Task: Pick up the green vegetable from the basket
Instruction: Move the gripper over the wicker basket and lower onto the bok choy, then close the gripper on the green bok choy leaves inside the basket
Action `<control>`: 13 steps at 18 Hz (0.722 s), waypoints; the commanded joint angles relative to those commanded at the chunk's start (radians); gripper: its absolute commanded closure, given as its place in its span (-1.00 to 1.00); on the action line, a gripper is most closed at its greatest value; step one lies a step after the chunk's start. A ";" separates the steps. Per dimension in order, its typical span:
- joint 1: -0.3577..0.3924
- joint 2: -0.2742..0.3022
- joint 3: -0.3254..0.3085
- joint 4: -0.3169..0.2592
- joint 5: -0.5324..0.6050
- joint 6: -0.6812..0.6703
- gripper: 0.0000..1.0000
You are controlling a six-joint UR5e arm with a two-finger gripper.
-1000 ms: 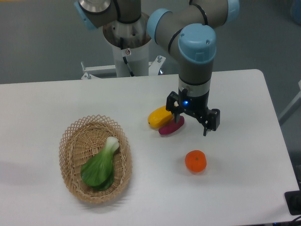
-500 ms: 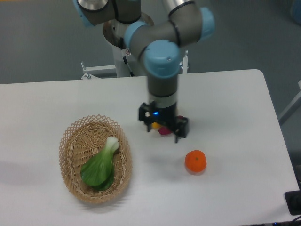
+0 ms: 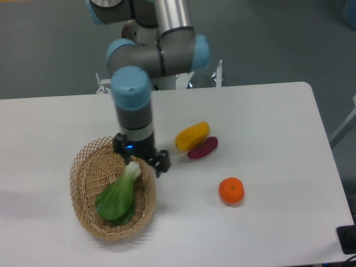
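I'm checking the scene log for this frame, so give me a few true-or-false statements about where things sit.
1. The green vegetable lies inside the basket. True.
2. The orange fruit is in the basket. False: it sits on the table, right of the basket.
3. The yellow vegetable and purple sweet potato lie side by side. True.
4. The end effector hangs over the orange fruit. False: it is at the basket's upper rim, near the pale stalk.

Gripper [image 3: 141, 158] hides basket [image 3: 89, 222] rim (far side); jaw state unclear.
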 joint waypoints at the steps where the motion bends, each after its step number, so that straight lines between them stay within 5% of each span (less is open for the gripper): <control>1: -0.003 -0.011 0.001 0.000 0.000 0.000 -1.00; 13: -0.031 -0.063 -0.032 0.046 0.072 -0.018 -1.00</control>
